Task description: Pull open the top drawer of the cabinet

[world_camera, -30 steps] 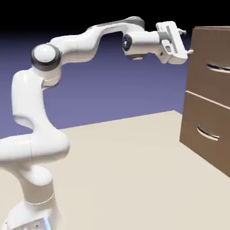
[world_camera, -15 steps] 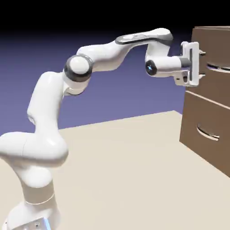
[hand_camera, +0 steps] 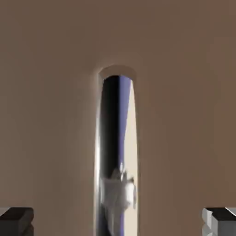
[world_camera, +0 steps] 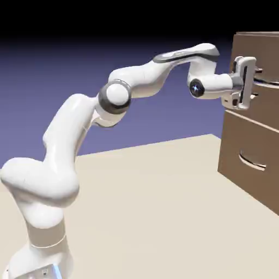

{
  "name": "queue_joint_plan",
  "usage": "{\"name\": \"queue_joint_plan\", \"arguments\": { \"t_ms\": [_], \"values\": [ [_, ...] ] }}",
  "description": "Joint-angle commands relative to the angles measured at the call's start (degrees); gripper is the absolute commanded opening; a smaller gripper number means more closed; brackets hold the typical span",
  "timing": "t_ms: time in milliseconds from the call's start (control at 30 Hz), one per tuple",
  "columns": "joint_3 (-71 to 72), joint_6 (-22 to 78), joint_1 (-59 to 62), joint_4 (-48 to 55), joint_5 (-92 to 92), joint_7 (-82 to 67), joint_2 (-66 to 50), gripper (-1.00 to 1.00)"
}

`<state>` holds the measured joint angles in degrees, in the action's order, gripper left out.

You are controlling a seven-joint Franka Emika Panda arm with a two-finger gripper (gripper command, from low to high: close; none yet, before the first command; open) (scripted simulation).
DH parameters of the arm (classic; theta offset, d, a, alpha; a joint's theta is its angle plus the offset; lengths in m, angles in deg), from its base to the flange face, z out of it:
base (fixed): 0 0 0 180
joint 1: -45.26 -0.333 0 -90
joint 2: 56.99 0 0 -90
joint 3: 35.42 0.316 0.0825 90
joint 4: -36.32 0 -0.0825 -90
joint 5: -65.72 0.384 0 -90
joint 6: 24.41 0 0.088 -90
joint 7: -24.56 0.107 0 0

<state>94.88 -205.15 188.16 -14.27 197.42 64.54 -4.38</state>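
Note:
The brown cabinet (world_camera: 256,37) stands at the exterior view's right. Its top drawer (world_camera: 268,106) sits flush and closed, and its curved silver handle (world_camera: 269,83) shows just past my hand. My gripper (world_camera: 256,83) is open, right at the drawer front, with one finger above the handle and one below. In the hand view the top drawer (hand_camera: 50,115) fills the picture with wood. The handle (hand_camera: 117,152) runs up the middle, and the two fingertips (hand_camera: 16,221) stand far apart on either side, touching nothing.
The lower drawer (world_camera: 256,188) with its own silver handle (world_camera: 252,161) sits closed beneath the top one. The beige table (world_camera: 152,207) stretches between the robot's base and the cabinet.
The arm has stretched to the right and come down. The hand has turned to face the top drawer's front and closed in until the open fingers straddle the handle.

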Motion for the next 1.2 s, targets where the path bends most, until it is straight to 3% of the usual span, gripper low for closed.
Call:
{"name": "queue_joint_plan", "arguments": {
  "t_ms": [0, 233, 267, 567, 1167],
  "values": [
    [0.43, -0.26, 0.62, 0.99, -2.33, 2.5, 0.7, 0.0],
    [3.25, -1.98, 4.69, 7.44, -17.54, 18.74, 5.27, 0.0],
    [3.25, -1.98, 4.69, 7.44, -17.54, 18.74, 5.27, -1.0],
    [-4.76, 0.96, -1.71, -0.04, 2.39, 2.54, 2.06, -1.0],
    [-31.1, 13.42, -33.11, -37.04, 26.01, -17.96, -6.83, -1.0]
  ]
}}
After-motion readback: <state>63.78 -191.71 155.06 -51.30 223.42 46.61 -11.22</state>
